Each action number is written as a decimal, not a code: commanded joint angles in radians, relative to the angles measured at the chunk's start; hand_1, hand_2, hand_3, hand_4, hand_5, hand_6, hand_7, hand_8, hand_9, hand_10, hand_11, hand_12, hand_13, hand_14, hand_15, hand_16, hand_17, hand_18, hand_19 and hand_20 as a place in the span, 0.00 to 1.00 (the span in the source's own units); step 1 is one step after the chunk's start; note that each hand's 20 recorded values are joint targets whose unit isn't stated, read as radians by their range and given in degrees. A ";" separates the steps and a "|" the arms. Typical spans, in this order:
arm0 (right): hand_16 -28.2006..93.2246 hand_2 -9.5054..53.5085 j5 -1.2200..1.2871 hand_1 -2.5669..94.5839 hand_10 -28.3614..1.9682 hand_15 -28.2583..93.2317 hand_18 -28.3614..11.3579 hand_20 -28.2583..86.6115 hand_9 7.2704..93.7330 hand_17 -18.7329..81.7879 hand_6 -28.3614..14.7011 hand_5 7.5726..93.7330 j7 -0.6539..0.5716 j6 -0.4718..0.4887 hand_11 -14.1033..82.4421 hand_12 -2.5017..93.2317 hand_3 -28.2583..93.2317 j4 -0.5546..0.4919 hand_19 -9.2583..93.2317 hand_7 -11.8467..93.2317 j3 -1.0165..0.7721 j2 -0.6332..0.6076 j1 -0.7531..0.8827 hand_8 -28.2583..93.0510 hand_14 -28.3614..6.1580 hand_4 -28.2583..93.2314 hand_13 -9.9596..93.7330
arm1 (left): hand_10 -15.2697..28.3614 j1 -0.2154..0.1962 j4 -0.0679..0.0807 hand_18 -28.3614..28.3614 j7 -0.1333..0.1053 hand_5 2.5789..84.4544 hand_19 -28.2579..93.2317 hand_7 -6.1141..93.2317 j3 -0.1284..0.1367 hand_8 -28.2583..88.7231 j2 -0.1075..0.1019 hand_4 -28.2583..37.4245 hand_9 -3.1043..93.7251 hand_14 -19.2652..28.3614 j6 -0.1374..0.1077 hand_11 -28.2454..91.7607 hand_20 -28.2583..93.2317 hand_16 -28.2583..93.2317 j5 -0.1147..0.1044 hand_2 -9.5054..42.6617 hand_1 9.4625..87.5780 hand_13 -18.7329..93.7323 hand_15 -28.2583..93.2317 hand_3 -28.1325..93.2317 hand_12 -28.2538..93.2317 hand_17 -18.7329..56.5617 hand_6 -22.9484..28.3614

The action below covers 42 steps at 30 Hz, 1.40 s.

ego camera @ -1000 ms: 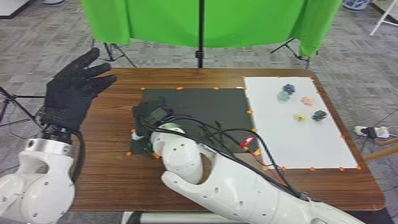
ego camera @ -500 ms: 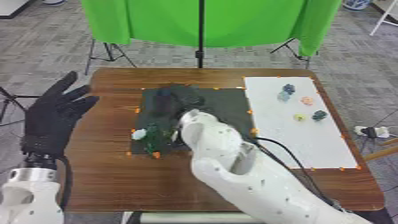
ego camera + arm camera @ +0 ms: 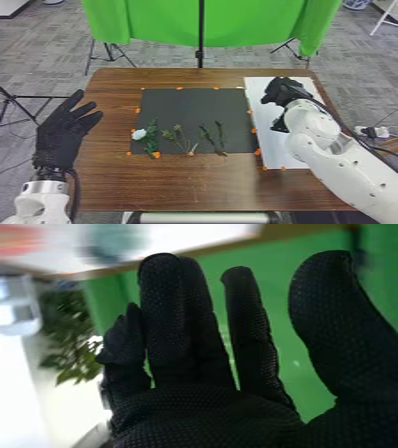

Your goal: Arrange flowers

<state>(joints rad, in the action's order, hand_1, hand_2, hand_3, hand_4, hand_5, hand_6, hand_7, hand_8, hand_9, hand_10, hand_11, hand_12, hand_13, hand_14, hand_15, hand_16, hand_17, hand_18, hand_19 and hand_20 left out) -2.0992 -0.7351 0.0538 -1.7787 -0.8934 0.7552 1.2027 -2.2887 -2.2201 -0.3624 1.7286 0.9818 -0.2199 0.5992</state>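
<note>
Two hands are in the head view. The left hand [image 3: 62,132] is by the left edge of the brown worktop [image 3: 160,187], its fingers straight and apart. The right hand [image 3: 282,92] is over the far part of the white board [image 3: 282,156], its fingers straight; the right wrist view shows them upright, with nothing held between them and the thumb.

One white flower [image 3: 139,134] with a leafy green stem lies at the near left of the dark mat [image 3: 191,107]. Beside it lies a small group of sprigs [image 3: 178,131], overlapping, so their number cannot be told. Farther right lie two dark green stems [image 3: 221,134], close together.

In the right wrist view, two blurred shapes, one pink [image 3: 18,241] and one blue-green [image 3: 111,243], are on the white board. Several small orange markers [image 3: 179,88] line the mat and board. One green cloth [image 3: 147,22] hangs beyond the worktop.
</note>
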 commanded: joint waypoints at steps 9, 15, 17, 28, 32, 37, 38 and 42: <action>0.30 0.00 -0.061 0.39 0.33 0.82 0.00 0.72 0.58 0.35 0.69 0.56 -0.077 0.113 0.41 0.18 0.89 0.002 0.92 0.27 -0.105 -0.114 0.123 0.12 0.35 0.00 0.56 | 0.82 -0.020 0.002 1.00 -0.009 0.40 0.76 0.20 -0.010 0.16 -0.014 0.09 0.39 1.00 -0.027 0.45 0.20 0.16 -0.008 0.29 0.21 0.41 0.70 0.88 0.33 0.16 0.60; 0.29 0.00 -0.073 0.39 0.34 0.82 0.00 0.73 0.59 0.34 0.69 0.56 -0.074 0.155 0.41 0.18 0.89 0.019 0.91 0.27 -0.079 -0.095 0.118 0.12 0.34 0.00 0.57 | 0.82 -0.014 0.005 1.00 -0.004 0.40 0.76 0.20 -0.013 0.16 -0.014 0.09 0.39 1.00 -0.027 0.45 0.21 0.16 -0.011 0.29 0.21 0.41 0.70 0.88 0.33 0.16 0.60; 0.29 0.00 -0.077 0.39 0.35 0.83 0.00 0.73 0.60 0.34 0.70 0.57 -0.088 0.167 0.42 0.18 0.89 0.035 0.91 0.27 -0.056 -0.090 0.105 0.12 0.34 0.00 0.57 | 0.82 -0.012 0.005 1.00 -0.007 0.40 0.76 0.20 -0.014 0.16 -0.017 0.09 0.39 1.00 -0.025 0.45 0.21 0.16 -0.010 0.29 0.21 0.41 0.70 0.88 0.33 0.16 0.60; 0.39 0.00 -0.164 0.60 0.72 0.78 0.06 0.69 0.98 0.47 0.73 0.89 -0.159 -0.110 0.30 0.36 0.76 0.146 0.99 0.28 0.146 -0.119 0.019 0.24 0.65 0.00 0.81 | 0.82 -0.008 0.003 1.00 0.001 0.40 0.76 0.20 -0.010 0.16 -0.012 0.09 0.39 1.00 -0.023 0.45 0.21 0.16 -0.008 0.29 0.21 0.41 0.70 0.88 0.33 0.16 0.60; 0.40 0.00 -0.201 0.64 0.74 0.79 0.10 0.70 1.00 0.51 0.75 0.95 -0.134 -0.174 0.38 0.32 0.74 0.084 1.00 0.27 0.118 -0.126 0.042 0.25 0.69 0.00 0.86 | 0.82 -0.021 -0.004 1.00 -0.007 0.39 0.76 0.20 -0.004 0.16 -0.019 0.09 0.39 1.00 -0.031 0.45 0.21 0.16 -0.010 0.29 0.21 0.41 0.70 0.88 0.33 0.16 0.60; 0.40 0.00 -0.240 0.63 0.73 0.79 0.09 0.71 1.00 0.51 0.74 0.96 -0.014 -0.196 0.40 0.31 0.76 -0.015 1.00 0.27 0.109 -0.042 -0.010 0.25 0.68 0.00 0.87 | 0.82 -0.023 -0.009 1.00 -0.001 0.40 0.76 0.20 0.010 0.16 -0.013 0.09 0.39 1.00 -0.015 0.45 0.21 0.16 0.000 0.29 0.21 0.41 0.70 0.88 0.33 0.16 0.60; 0.40 0.00 -0.233 0.63 0.73 0.79 0.09 0.71 1.00 0.51 0.74 0.96 0.005 -0.196 0.40 0.31 0.76 -0.019 1.00 0.27 0.144 -0.007 -0.056 0.26 0.68 0.00 0.87 | 0.82 -0.030 -0.013 1.00 0.001 0.40 0.76 0.20 0.018 0.16 -0.010 0.09 0.39 1.00 -0.013 0.45 0.21 0.16 0.002 0.29 0.21 0.41 0.70 0.88 0.33 0.16 0.60; 0.41 0.00 -0.243 0.62 0.72 0.79 0.11 0.72 1.00 0.50 0.73 0.96 0.110 -0.177 0.40 0.31 0.77 0.028 1.00 0.26 0.267 0.184 -0.202 0.26 0.67 0.00 0.86 | 0.82 -0.037 -0.029 1.00 0.010 0.40 0.76 0.20 0.037 0.16 -0.004 0.09 0.39 1.00 -0.012 0.45 0.21 0.16 0.012 0.30 0.20 0.41 0.70 0.87 0.33 0.16 0.60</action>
<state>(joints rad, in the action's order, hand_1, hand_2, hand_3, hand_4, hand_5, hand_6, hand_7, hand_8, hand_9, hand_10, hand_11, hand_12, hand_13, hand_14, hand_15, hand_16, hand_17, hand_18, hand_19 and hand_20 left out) -2.3112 -0.7627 -0.1240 -1.7622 -0.8017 0.6483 1.2586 -2.2991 -2.2267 -0.3714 1.7369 0.9652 -0.2350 0.5948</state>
